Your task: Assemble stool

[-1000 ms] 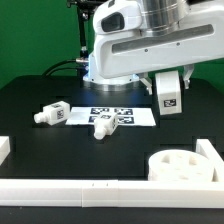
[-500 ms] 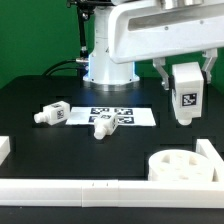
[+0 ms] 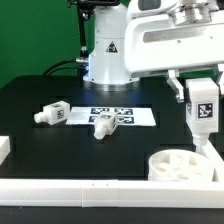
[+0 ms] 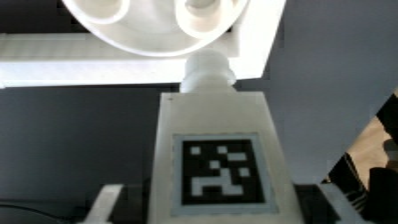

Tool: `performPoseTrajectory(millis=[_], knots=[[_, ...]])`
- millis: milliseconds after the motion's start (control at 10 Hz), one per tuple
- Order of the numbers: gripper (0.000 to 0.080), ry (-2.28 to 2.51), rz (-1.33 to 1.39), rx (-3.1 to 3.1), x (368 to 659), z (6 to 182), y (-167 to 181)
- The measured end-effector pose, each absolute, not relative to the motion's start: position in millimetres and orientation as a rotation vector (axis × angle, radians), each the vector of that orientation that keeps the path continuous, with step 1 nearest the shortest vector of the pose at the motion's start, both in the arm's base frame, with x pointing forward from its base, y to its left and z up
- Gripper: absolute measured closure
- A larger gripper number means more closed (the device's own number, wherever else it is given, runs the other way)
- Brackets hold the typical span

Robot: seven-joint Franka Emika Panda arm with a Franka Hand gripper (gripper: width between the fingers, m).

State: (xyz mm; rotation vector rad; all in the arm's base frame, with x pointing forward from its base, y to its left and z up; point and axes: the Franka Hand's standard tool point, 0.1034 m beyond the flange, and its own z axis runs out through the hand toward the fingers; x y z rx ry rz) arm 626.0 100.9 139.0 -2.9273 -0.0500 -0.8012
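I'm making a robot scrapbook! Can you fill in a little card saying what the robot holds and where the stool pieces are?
Gripper: the gripper is shut on one leg.
Held leg: the held leg is upright, its peg end pointing down.
Seat: the seat is round and sits on the table just below the held leg. They do not look joined.
Loose legs: the first loose leg lies toward the exterior view's left. The second loose leg lies at the marker board.
Rails: the white rail runs along the front.

The arm reaches toward the exterior view's right, gripper (image 3: 199,93) pointing down, clamped on an upright leg (image 3: 201,118).
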Motion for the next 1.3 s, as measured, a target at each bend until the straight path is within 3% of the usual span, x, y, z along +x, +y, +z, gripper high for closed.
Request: performPoseTrajectory(millis=[1300], knots=[[0.0466, -0.238, -0.764, -2.979, 625.3, 99.5, 109.8]])
